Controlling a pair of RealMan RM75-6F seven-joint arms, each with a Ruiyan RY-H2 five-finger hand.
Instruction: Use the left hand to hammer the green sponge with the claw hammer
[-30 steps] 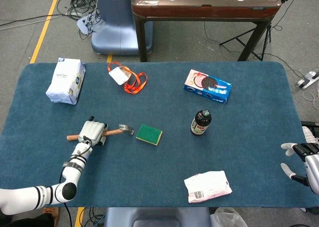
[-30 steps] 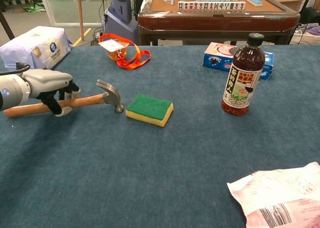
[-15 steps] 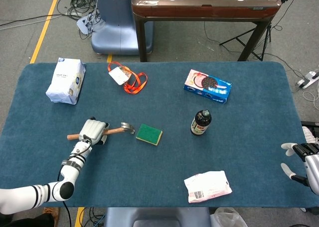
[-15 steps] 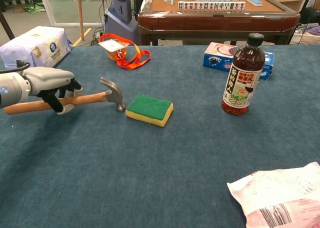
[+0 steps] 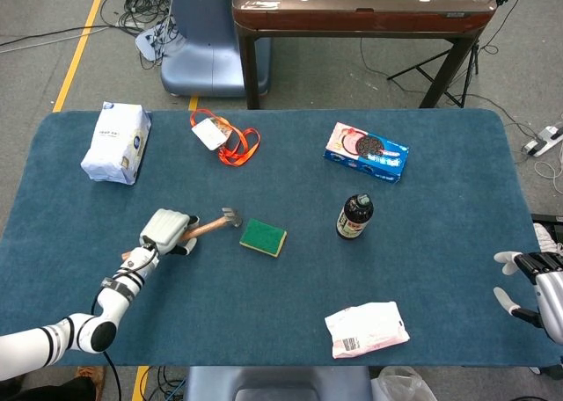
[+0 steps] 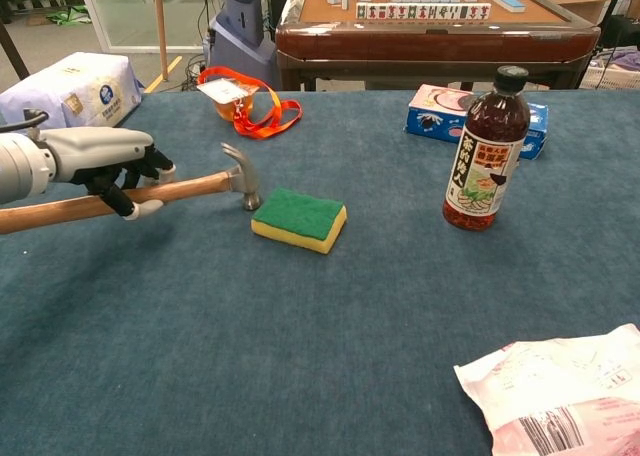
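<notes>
My left hand [image 6: 105,161] grips the wooden-handled claw hammer [image 6: 150,189]. Its head hangs just beside the green and yellow sponge [image 6: 299,219]. I should swing gently, flat onto the green top.

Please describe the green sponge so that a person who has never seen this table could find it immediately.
On the blue table, look left of the dark bottle, near the middle. The green sponge lies flat just right of the claw hammer that the left hand holds. It alone is green on top, yellow beneath.
</notes>
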